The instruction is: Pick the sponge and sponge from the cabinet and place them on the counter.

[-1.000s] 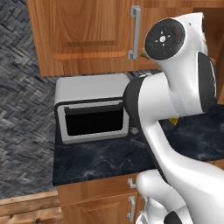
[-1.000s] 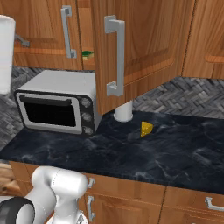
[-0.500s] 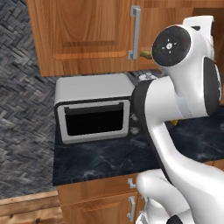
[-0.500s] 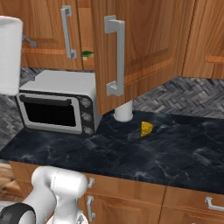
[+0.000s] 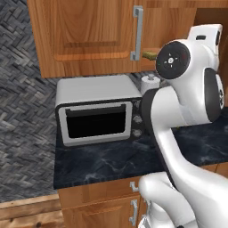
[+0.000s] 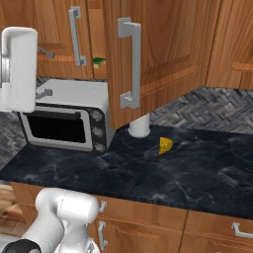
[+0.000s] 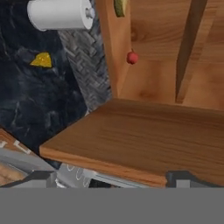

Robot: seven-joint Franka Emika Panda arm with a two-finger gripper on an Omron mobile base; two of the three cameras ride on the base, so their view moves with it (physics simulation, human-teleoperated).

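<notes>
**A:** Two sponges are wanted on the worktop [image 6: 197, 173], and none has been picked up yet. Where are they to be found?

**B:** A green-topped sponge [image 6: 99, 62] is seen on the shelf inside the cabinet [image 6: 163, 49], ahead of the hand [image 7: 111, 180] and well apart from it. A yellow-green block [image 7: 120, 6] is seen far ahead of the hand too, past a wide wooden board [image 7: 140, 135]. It is likely a sponge, but which one cannot be told.

**A:** How is the hand held?

**B:** It is spread wide, and nothing is held between its tips.

**A:** How should the reach be done well?

**B:** The hand should be kept spread and lined up with the block before it is moved in. The wooden board just in front of the hand should be cleared first, so nothing gets bumped. The red fruit [image 7: 131, 57] nearer the hand should be left alone, and so should the cheese [image 6: 166, 145] down on the worktop.
</notes>
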